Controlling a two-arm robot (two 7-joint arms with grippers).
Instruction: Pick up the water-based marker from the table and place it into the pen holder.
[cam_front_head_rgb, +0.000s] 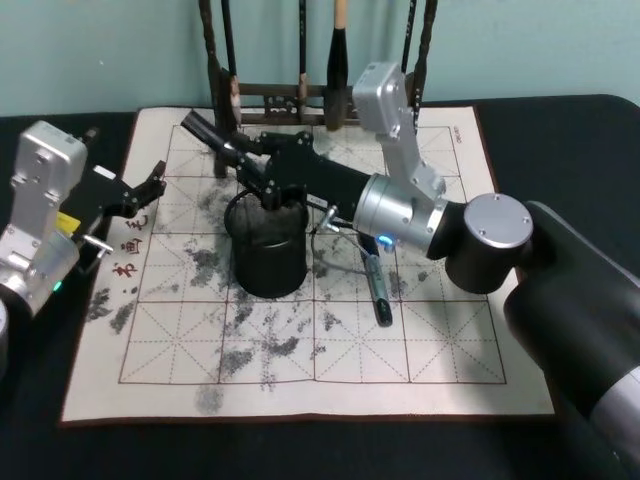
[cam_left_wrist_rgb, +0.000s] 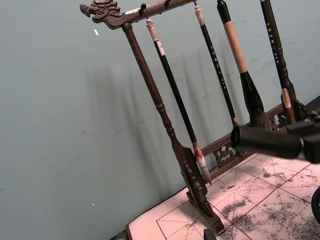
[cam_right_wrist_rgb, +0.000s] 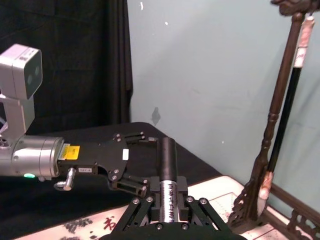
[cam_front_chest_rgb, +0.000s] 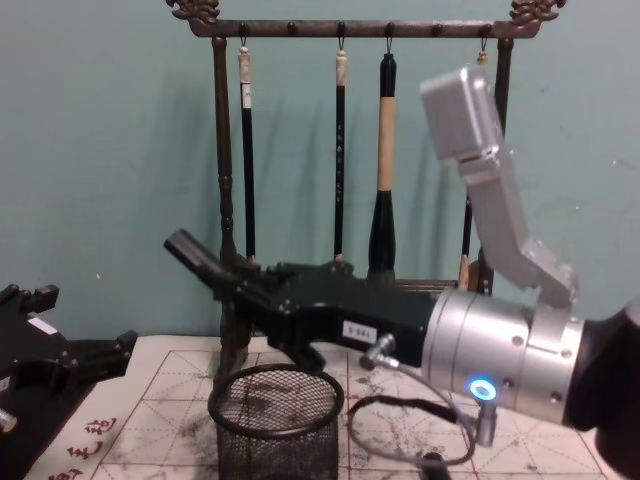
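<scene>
My right gripper (cam_front_head_rgb: 248, 168) is shut on the water-based marker (cam_front_head_rgb: 208, 133), a black barrel that sticks out tilted up and toward the back left. The right wrist view shows the marker (cam_right_wrist_rgb: 167, 165) clamped between the fingers. The gripper hangs just above the far rim of the pen holder (cam_front_head_rgb: 268, 255), a round black mesh cup on the mat. From the chest, the marker (cam_front_chest_rgb: 195, 255) sits well above the pen holder (cam_front_chest_rgb: 275, 425). My left gripper (cam_front_head_rgb: 150, 185) is parked open at the mat's left edge, and the left gripper (cam_right_wrist_rgb: 131, 161) holds nothing.
A dark wooden brush rack (cam_front_head_rgb: 300, 95) with hanging brushes stands at the mat's back edge, close behind my right gripper. Another dark pen (cam_front_head_rgb: 378, 285) lies on the ink-stained grid mat (cam_front_head_rgb: 420, 350) to the right of the holder, under my right arm.
</scene>
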